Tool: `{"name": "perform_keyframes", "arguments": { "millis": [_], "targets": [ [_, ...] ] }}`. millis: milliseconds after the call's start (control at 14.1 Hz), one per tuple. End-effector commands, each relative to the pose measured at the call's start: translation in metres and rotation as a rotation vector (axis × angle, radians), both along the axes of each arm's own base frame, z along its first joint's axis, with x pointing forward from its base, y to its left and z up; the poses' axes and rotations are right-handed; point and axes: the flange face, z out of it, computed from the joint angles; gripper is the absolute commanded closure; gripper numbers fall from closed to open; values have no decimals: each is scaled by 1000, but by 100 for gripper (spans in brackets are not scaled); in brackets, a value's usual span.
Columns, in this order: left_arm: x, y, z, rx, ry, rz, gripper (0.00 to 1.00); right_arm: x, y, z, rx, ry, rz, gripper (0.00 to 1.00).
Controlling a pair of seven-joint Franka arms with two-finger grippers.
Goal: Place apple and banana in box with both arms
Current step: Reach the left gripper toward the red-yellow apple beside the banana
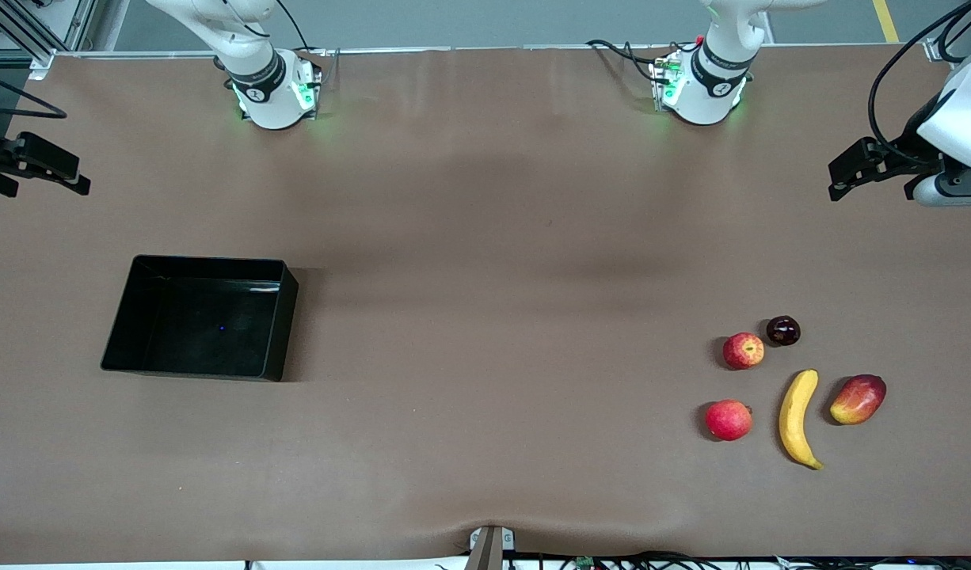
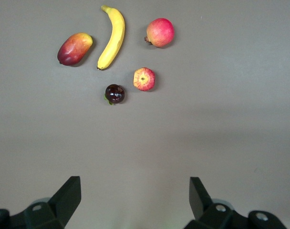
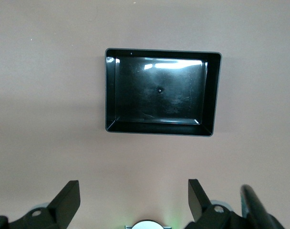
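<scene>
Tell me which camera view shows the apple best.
The left wrist view: the apple faces the camera there, its pale streaks and yellowish stem dimple plain. The front view shows it smaller, beside a dark round fruit. The right wrist view shows only the box, no apple.

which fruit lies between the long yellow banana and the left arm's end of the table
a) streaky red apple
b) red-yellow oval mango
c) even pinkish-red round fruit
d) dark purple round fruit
b: the red-yellow oval mango lies beside the long curved yellow banana, toward the left arm's end of the table.
</scene>
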Motion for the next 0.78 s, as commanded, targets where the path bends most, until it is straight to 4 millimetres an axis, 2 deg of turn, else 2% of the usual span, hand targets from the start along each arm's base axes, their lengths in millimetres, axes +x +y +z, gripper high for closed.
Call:
{"name": "perform_keyframes", "arguments": {
  "millis": [0,213,356,427,498,640,711],
  "targets": [
    [4,5,3,17,-6,-17,0,-6,-10,1,21,4,-22,0],
    [16,8,-1,13,-4,-21,0,-7,-12,2,20,5,-27,0],
    [27,7,-12,8,13,-21,0,-4,-15,5,16,-14,-31,0],
    [31,7,-19,0,23,-20,0,3,-20,-1,13,-9,-35,0],
    [37,7,-27,2,29,-19,0,11,-33,-5,7,-17,-51,0],
    [55,10,-54,5,38,-18,0,36,-64,-43,11,10,-91,0],
    [65,11,-71,1,48,-16,0,36,-84,-47,21,8,-112,0]
  ]
}}
